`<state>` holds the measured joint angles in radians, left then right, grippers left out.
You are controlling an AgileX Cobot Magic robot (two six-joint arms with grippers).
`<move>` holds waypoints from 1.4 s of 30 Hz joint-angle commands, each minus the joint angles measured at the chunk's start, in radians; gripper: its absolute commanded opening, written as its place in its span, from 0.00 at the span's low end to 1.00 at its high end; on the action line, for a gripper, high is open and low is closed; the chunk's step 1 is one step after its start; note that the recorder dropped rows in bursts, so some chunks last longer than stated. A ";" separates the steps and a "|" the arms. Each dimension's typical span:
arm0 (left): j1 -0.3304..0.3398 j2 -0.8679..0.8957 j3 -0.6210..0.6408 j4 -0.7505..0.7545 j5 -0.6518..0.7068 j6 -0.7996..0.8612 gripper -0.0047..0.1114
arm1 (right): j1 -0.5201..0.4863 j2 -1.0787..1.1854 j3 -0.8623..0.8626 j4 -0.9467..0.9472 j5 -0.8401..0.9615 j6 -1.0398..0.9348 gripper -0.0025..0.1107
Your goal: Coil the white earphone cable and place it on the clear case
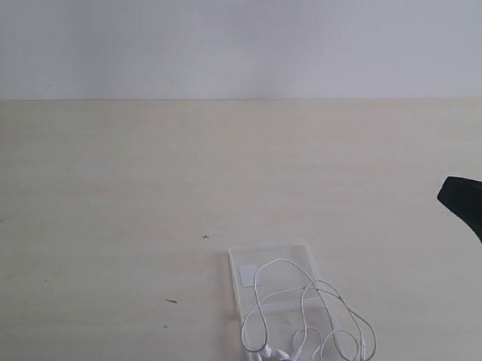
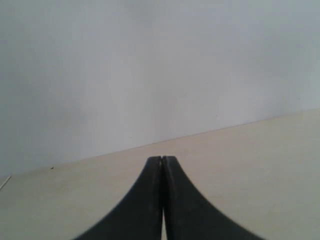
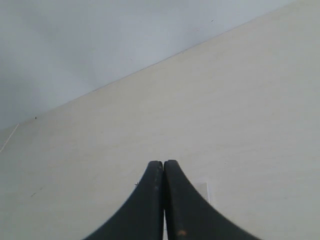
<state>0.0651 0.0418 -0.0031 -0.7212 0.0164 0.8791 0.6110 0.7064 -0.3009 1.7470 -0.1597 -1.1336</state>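
Looped thin white earphone cable — draped over clear case.

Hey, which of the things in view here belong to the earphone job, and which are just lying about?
Job:
- white earphone cable, in loose loops over the case
- clear case
- right gripper, shut and empty, off to the side of the case
- left gripper, shut and empty

Lying about:
- small dark specks on the table
- nothing else loose that I can see
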 commanded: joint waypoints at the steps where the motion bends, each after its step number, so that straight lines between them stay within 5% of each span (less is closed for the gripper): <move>1: -0.006 -0.008 0.003 0.225 0.013 -0.160 0.04 | -0.006 -0.008 0.004 -0.003 -0.004 -0.008 0.02; 4: -0.006 -0.008 0.003 0.493 0.060 -0.457 0.04 | -0.006 -0.008 0.004 -0.003 -0.004 -0.008 0.02; 8: -0.006 -0.008 0.003 0.588 0.201 -0.647 0.04 | -0.006 -0.008 0.004 -0.003 -0.004 -0.008 0.02; 11: -0.006 -0.008 0.003 0.580 0.322 -0.656 0.04 | -0.006 -0.008 0.004 -0.003 -0.004 -0.008 0.02; 37: -0.006 -0.008 0.003 0.580 0.320 -0.648 0.04 | -0.006 -0.023 0.004 -0.003 -0.004 -0.015 0.02; 42: -0.006 -0.008 0.003 0.580 0.320 -0.648 0.04 | -0.144 -0.308 0.048 -0.003 0.120 -0.033 0.02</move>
<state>0.0646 0.0418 0.0007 -0.1408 0.3403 0.2366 0.5306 0.5058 -0.2741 1.7506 -0.0983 -1.1502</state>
